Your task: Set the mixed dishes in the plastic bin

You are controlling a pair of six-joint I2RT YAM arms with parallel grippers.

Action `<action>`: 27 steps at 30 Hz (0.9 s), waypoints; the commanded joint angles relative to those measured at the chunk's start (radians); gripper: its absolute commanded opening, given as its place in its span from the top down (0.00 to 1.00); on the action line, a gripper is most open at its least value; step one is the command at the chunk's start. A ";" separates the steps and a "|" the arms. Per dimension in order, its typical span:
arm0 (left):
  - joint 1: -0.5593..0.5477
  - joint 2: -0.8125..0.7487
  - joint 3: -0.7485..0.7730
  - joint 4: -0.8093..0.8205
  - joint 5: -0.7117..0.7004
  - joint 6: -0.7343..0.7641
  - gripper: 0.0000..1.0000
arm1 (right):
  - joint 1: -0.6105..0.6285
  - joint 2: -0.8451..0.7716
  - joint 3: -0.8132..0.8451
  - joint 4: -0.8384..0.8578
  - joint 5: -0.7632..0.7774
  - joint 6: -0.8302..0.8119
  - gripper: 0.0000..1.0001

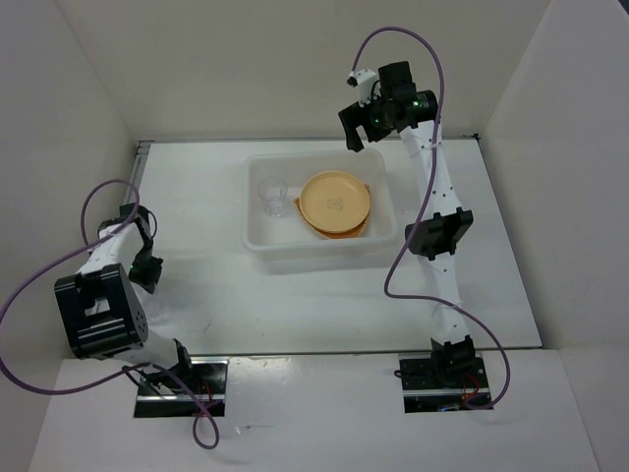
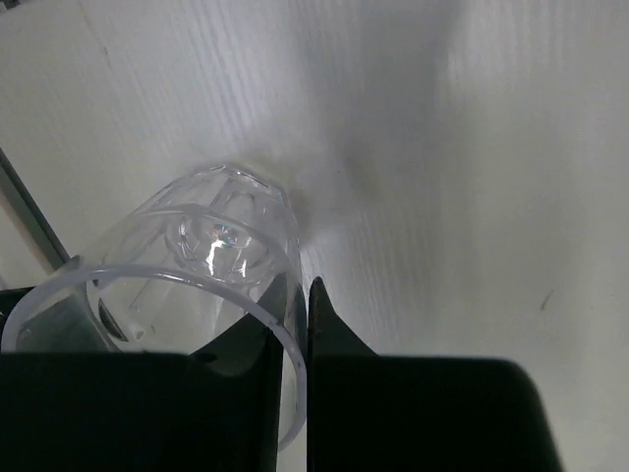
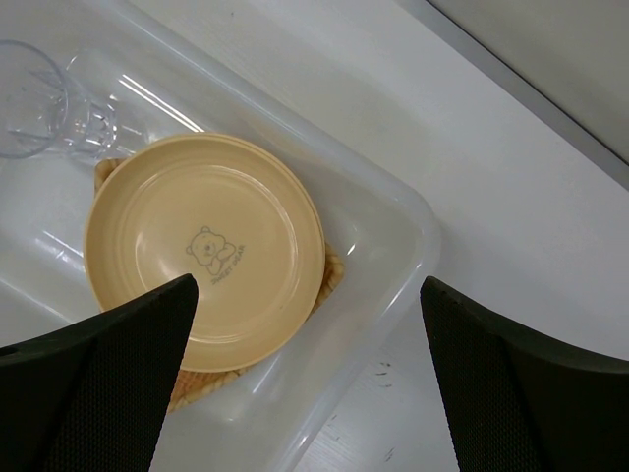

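Observation:
The plastic bin (image 1: 263, 246) stands mid-table. In it a tan plate (image 1: 335, 200) with a bear print lies on the woven basket dish (image 1: 339, 234), and a clear cup (image 1: 272, 195) lies at its left. The right wrist view shows the plate (image 3: 206, 246), the basket's edge (image 3: 331, 275), the cup (image 3: 39, 98) and the bin's rim (image 3: 423, 236). My right gripper (image 1: 356, 138) (image 3: 310, 285) is open and empty above the bin's far right corner. My left gripper (image 1: 147, 270) (image 2: 300, 287) is shut on the rim of another clear cup (image 2: 197, 246), low over the table at the left.
White walls enclose the table on the left, back and right. A metal strip (image 1: 141, 162) runs along the table's far left edge. The left arm's purple cable (image 1: 93, 202) loops beside it.

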 commanded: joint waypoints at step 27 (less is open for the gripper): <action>-0.676 0.382 1.034 -0.007 0.842 0.906 1.00 | 0.003 -0.024 0.139 -0.007 0.093 -0.001 0.02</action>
